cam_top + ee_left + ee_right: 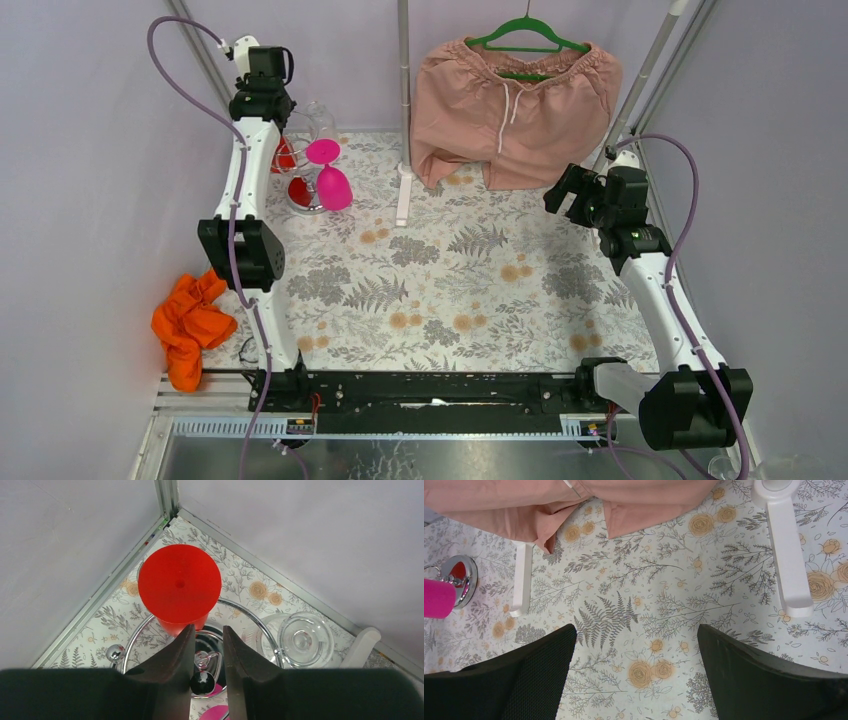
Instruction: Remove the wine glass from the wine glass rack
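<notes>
red wine glass (180, 582) hangs foot-up from the hooks of the wine glass rack (250, 616), far-left corner. left gripper (207, 629) is above it, jaws narrowly apart (nothing clamped), likely lining up on the stem. right gripper (636, 630) is spread wide, idle.

Rack: wine glass rack (464, 577), chrome wire with a round mirror base, upright in the far left corner of the tabletop (450, 285).
Red glass: red wine glass (179, 584) hangs bowl down, its flat foot on top.
Pink glass: pink wine glass (331, 178) hangs tilted on the rack's right side, foot uppermost.
Clear glass: clear wine glass (302, 640), foot up, at the rack's edge.
</notes>
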`<state>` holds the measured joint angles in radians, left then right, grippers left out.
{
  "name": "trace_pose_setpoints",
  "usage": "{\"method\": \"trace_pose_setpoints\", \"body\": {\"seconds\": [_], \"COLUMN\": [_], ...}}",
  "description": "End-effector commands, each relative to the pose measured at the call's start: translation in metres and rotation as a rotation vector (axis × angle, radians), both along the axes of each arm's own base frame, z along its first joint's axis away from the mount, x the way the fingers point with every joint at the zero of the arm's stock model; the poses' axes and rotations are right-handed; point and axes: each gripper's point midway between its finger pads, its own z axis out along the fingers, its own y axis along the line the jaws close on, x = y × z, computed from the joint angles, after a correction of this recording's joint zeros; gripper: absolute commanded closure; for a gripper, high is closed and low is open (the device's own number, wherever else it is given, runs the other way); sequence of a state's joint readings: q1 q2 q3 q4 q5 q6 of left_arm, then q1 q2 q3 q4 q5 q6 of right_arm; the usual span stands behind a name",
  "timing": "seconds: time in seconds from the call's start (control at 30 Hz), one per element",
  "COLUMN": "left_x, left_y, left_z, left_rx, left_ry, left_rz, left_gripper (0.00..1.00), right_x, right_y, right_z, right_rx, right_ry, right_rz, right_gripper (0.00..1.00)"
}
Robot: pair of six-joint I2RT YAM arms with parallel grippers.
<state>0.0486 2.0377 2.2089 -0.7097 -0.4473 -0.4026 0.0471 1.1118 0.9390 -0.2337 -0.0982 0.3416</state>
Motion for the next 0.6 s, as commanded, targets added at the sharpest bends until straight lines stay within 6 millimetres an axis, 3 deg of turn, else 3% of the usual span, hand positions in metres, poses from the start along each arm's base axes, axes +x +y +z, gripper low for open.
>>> {"method": "trace_pose_setpoints", "body": {"seconds": [0.0, 0.1, 0.23, 0.47, 0.57], "left_x": [0.014, 0.013, 0.009, 0.001, -0.003], "left_y": [-0.001, -0.001, -0.001, -0.014, -0.019], "left_z": [-0.011, -0.016, -0.027, -0.044, -0.041], "left_rx": [-0.002, 0.003, -0.008, -0.085, -0.113], "left_ry": [-0.008, 0.008, 0.038, 0.061, 0.040], "left_rz": [-0.036, -0.043, -0.047, -0.074, -0.088], "left_gripper": [0.69, 0.76, 0.99, 1.00, 1.00], "right_x": [0.002, 0.003, 0.003, 0.004, 0.003], "right_y": [0.002, 0.001, 0.002, 0.003, 0.003], "right_z": [0.006, 0.004, 0.003, 0.000, -0.001], "right_rx": [0.001, 0.002, 0.004, 0.009, 0.011], "right_ry": [-0.028, -0.023, -0.020, -0.015, -0.014], "right_rz": [0.004, 0.003, 0.003, 0.005, 0.006], "right_gripper": [0.00, 0.00, 0.00, 0.00, 0.00]}}
